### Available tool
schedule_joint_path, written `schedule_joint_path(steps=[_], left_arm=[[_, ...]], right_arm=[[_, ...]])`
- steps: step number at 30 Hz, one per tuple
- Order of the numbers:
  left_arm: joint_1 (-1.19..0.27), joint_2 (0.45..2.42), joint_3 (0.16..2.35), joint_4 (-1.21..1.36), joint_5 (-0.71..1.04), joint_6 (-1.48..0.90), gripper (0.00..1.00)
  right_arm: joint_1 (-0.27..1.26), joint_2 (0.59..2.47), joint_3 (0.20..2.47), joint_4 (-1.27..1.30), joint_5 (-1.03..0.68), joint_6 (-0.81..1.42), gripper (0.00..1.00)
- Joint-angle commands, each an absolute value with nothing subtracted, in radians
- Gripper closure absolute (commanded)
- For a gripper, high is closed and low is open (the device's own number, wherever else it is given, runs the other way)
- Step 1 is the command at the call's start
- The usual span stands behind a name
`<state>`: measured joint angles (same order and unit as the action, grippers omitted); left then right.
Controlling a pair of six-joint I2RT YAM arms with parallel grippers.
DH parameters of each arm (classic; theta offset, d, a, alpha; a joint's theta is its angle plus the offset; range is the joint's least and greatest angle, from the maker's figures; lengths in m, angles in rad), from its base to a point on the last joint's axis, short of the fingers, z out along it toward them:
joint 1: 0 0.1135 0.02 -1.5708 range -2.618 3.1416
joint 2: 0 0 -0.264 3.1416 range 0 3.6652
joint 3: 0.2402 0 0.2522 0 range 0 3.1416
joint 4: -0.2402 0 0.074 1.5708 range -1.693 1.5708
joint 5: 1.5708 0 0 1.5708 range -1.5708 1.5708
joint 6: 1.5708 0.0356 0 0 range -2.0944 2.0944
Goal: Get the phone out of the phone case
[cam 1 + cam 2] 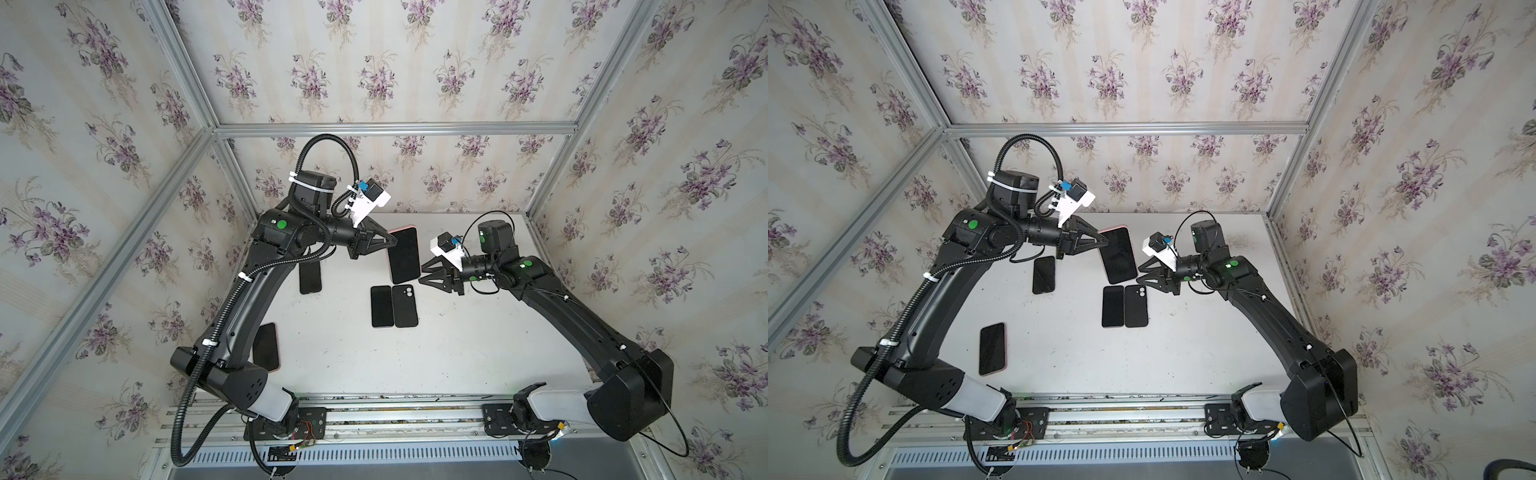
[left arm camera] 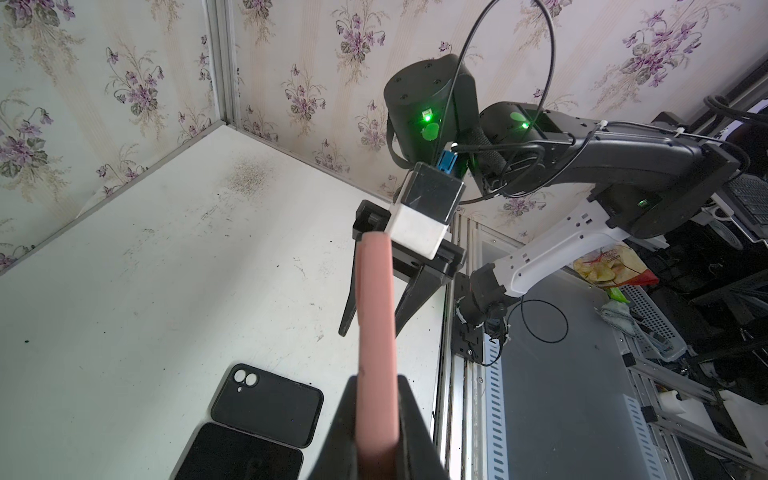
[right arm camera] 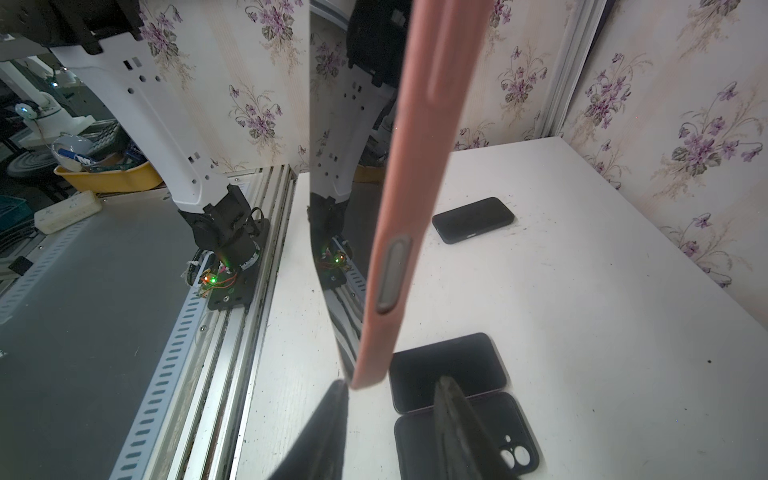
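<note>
The phone (image 1: 402, 253) (image 1: 1119, 255), seated in its pink case (image 2: 374, 332) (image 3: 415, 166), is held in the air above the far middle of the surface (image 1: 478, 332). Both top views show its dark screen with a pink rim. The left wrist view shows it edge-on only.

The left gripper (image 1: 391, 241) (image 1: 1102, 241) pinches the phone at one long edge. In the left wrist view the gripper (image 2: 376, 399) has both fingers pressed flat against the two faces of the case.

The right gripper (image 1: 422, 274) (image 1: 1138, 274) sits at the phone's near right corner with its jaws spread. In the right wrist view (image 3: 392, 382) the end of the case lies between the fingertips: one tip is just beside the corner and the other stands apart from it. Only this view shows a grey side button in the pink edge and the glossy screen reflecting the left arm.

On the surface below, a bare phone (image 1: 381, 305) (image 1: 1113, 305) (image 2: 241, 453) (image 3: 449, 370) and a black case (image 1: 405, 305) (image 1: 1136, 305) (image 2: 268, 405) (image 3: 415, 444) lie side by side, touching. The camera cut-outs of the black case are clearest in the left wrist view.

A second dark phone (image 1: 310, 278) (image 1: 1044, 274) (image 3: 473, 220) lies flat under the left forearm. A pink-rimmed phone (image 1: 266, 347) (image 1: 992, 349) lies near the left arm's base. The arm hides part of it in a top view, and it shows whole in a top view.
</note>
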<state>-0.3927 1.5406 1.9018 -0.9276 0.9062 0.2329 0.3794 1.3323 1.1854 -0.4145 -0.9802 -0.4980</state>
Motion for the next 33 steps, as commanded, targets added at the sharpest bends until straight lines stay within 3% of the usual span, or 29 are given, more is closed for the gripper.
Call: schedule_joint_path(steps=[1,8,24,33], left_arm=[[-0.393,1.543,1.910,-0.908,0.911,0.253,1.00],[-0.393,1.548,1.912,-0.908,0.908,0.252,1.00],[-0.394,1.552,1.920,-0.907,0.920,0.244,1.00],[-0.396,1.555,1.916,-0.902,0.935,0.233,1.00]], right_arm=[[0.383,1.331,1.206,-0.427,-1.029,-0.512,0.62],[0.390,1.324,1.197,-0.434,-1.031,-0.512,0.63],[0.397,1.338,1.200,-0.434,-1.036,-0.525,0.78],[0.405,1.345,1.204,-0.450,-1.037,-0.543,0.91]])
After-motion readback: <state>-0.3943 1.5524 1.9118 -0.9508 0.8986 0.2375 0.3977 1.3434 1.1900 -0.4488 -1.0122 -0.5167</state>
